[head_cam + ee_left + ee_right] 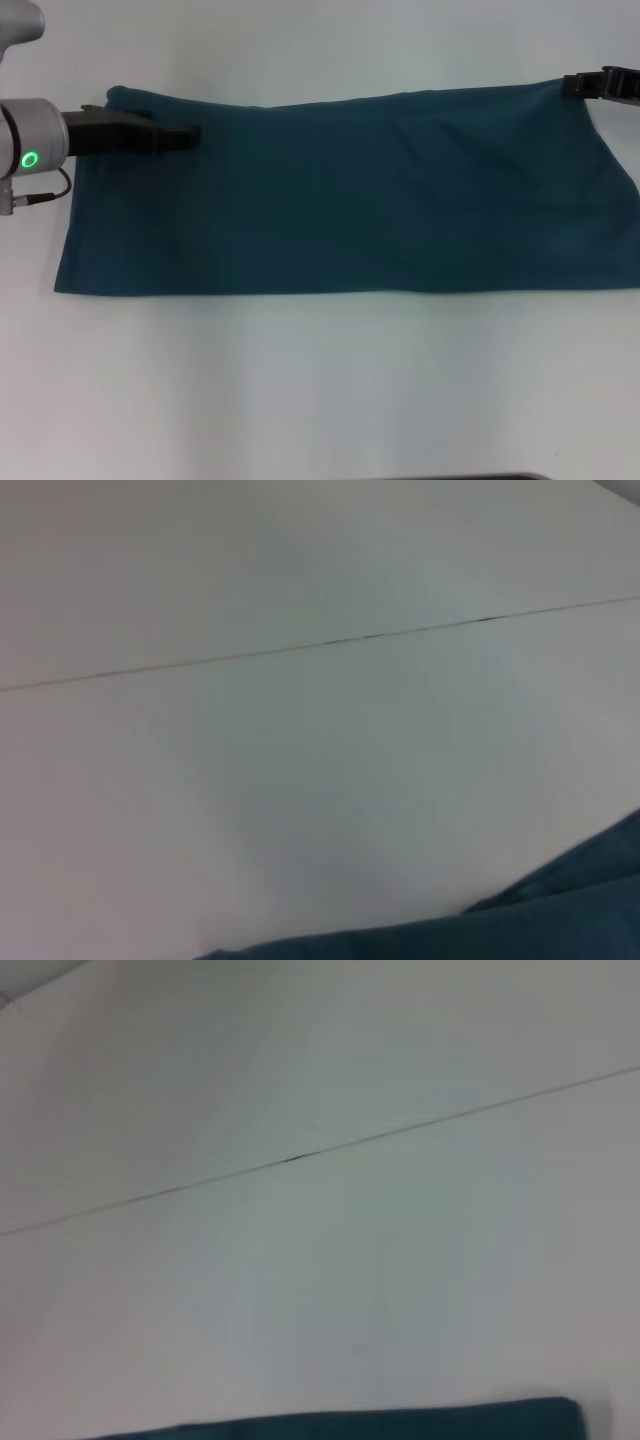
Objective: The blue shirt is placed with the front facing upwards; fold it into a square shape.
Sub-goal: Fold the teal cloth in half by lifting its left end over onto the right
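**Both grippers at the far corners of a shirt folded to a long band**

Head view. The left gripper (185, 137) lies low over the far-left corner of the shirt (340, 195), its dark fingers pointing inward along the far edge; the arm reaches in level from the worktop's left edge. Whether the fingers pinch cloth or merely rest on it cannot be told. The right gripper (585, 85) sits at the far-right corner of the shirt, just at the cloth's edge, with the arm leaving toward the worktop's right edge; how far it is open cannot be told either. The shirt lies flat as a wide band across the middle of the worktop (320, 390), with no lettering or collar showing.

Left wrist view. Bare worktop with a thin seam; a folded shirt edge (560, 910) enters at one corner. No fingers show.

Right wrist view. The same seam, and a straight shirt hem (400, 1422) along one border. No fingers show.

Handling, as judged: the cloth is light, soft and limp, so it will sag and crease; hold it at the corners, both layers together.
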`<state>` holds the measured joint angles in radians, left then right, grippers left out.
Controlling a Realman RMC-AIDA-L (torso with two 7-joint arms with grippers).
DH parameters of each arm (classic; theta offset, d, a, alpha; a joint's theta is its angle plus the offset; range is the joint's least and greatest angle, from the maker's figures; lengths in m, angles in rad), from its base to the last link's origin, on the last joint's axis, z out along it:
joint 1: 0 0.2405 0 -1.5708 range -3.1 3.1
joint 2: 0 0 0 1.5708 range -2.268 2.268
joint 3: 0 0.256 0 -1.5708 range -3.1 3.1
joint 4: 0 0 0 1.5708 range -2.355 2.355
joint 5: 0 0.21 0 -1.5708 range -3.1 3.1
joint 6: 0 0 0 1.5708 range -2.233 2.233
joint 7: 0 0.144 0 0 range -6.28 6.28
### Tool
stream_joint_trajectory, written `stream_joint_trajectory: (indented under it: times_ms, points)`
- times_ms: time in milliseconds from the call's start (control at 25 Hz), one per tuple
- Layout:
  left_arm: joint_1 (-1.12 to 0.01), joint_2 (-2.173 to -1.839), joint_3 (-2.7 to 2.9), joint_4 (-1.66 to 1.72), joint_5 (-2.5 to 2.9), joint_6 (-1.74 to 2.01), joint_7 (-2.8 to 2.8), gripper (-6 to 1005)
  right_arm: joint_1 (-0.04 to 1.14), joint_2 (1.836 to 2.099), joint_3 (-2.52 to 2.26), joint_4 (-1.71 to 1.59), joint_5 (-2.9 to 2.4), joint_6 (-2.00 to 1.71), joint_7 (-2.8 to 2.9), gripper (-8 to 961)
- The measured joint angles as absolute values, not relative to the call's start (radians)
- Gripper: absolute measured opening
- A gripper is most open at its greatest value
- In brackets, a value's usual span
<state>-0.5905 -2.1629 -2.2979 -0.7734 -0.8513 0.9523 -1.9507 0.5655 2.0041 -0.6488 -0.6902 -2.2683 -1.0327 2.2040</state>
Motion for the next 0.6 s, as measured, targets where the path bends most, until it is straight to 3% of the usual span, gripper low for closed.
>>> stream_joint_trajectory:
  times_ms: [600]
  points:
    - [-0.584, -2.162, -2.298, -0.770, -0.851, 0.944, -1.950, 797, 0.580, 2.015, -0.670, -0.661, -2.270, -0.995, 2.196, 307]
